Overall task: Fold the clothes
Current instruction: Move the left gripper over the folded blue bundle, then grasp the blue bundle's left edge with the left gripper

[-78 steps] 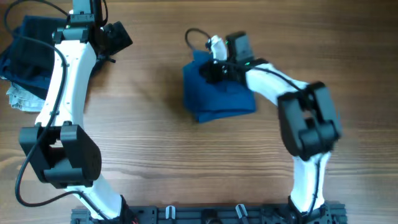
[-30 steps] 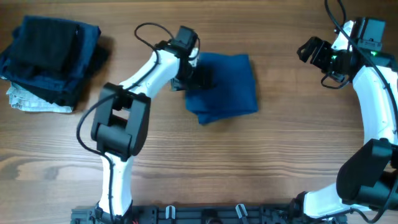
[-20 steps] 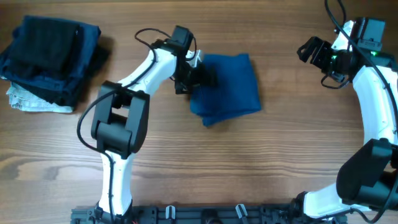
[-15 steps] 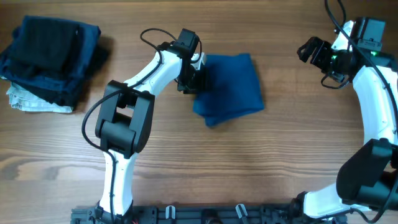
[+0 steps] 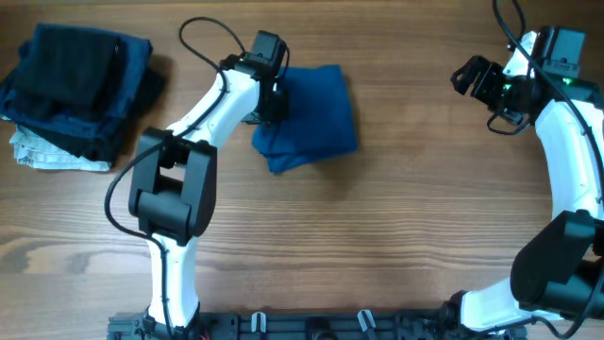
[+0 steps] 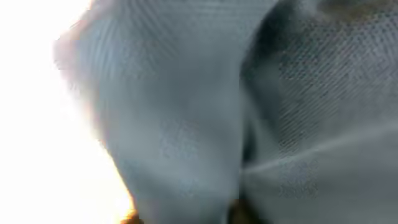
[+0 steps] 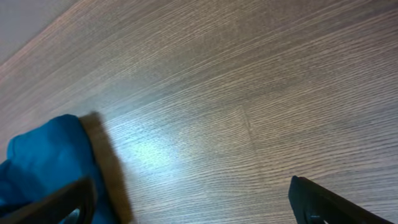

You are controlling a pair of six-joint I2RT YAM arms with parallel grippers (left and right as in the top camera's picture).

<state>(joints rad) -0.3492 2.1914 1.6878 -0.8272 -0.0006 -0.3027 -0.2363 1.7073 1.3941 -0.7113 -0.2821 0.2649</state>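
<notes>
The folded blue T-shirt (image 5: 316, 113) is being held well right of the dark garment stack (image 5: 75, 85), its stack-side edge pinched by the left gripper (image 5: 273, 104), whose arm (image 5: 203, 90) is being moved toward the stack. The right gripper (image 5: 469, 76) is being held wide open.

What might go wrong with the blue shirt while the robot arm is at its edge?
1. The left gripper sits at only the left edge of the folded T-shirt. Pulling from there may drag the top layers and undo the fold.
2. Its wrist view is filled with cloth, so it may not see what it has pinched.
3. The right gripper is open and far off, so nothing steadies the other side.
</notes>
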